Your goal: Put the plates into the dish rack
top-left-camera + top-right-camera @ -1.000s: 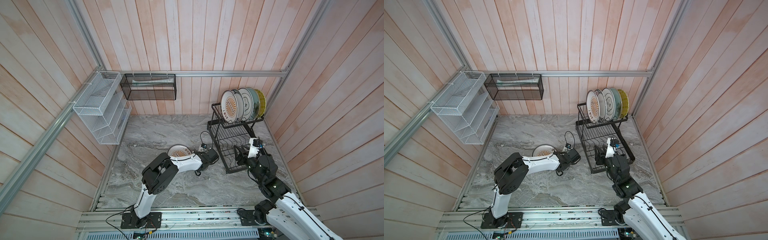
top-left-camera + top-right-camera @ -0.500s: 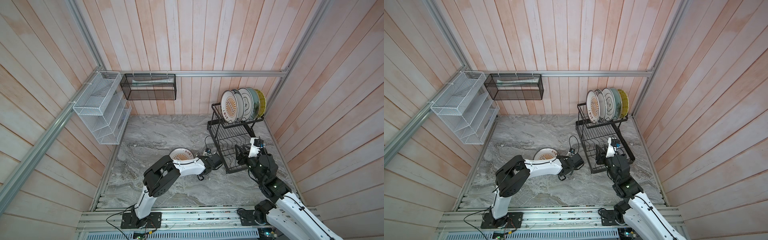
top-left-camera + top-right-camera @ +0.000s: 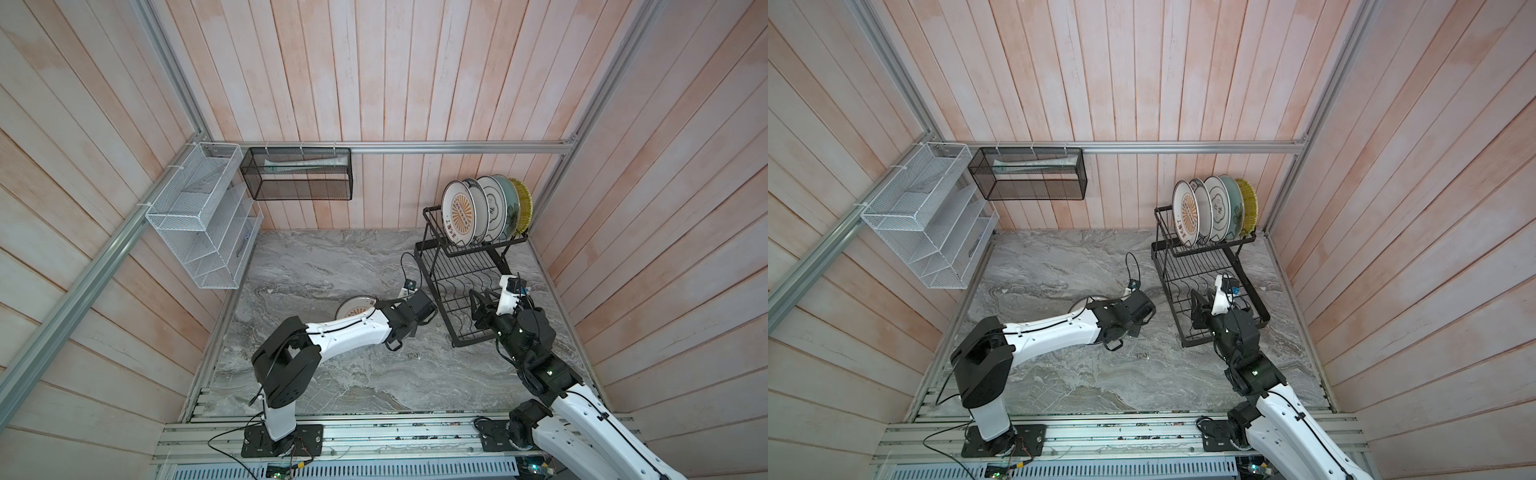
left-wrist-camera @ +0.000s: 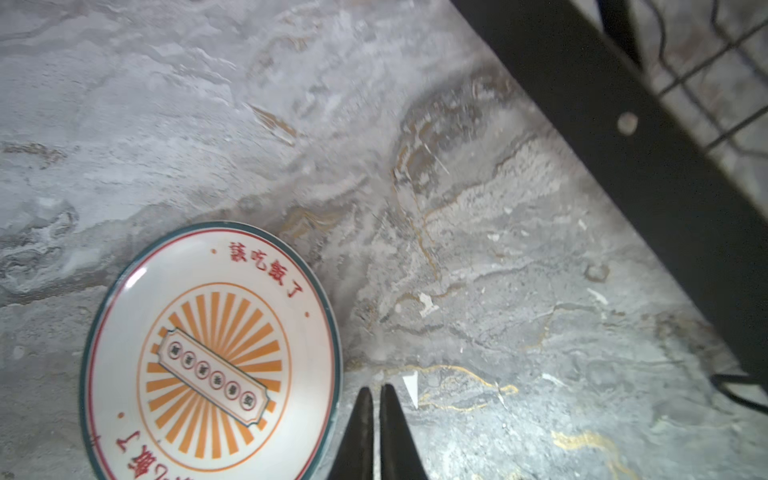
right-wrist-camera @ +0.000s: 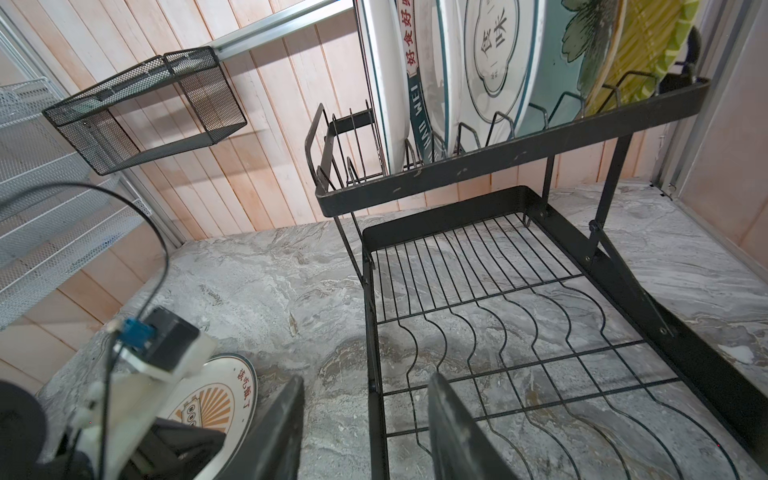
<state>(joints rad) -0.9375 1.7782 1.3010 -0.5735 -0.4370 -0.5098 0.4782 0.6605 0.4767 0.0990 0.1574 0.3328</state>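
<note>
**Last plate still waits**

The left arm has lifted higher. The left claw (image 4: 374, 388) is pinched together and empty, with the last plate (image 4: 212, 357) lying flat just beside it. It doesn't look ready to grab yet.

The right claw (image 5: 365, 378) is apart and empty. It hangs over the bottom of the rack (image 5: 498, 158), with five plates (image 3: 482, 212) standing up above it.

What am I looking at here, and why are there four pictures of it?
Two robot arms stand at a marble-look table, each ending in a two-fingered gripper. Two pictures look down from two overhead cameras; two come from wrist cameras. Five plates stand upright in the upper tier of the dish rack. A sixth, the sunburst plate, lies flat on the table. The left gripper is shut and empty beside it; the right gripper is open and empty near its lower tray.
</note>
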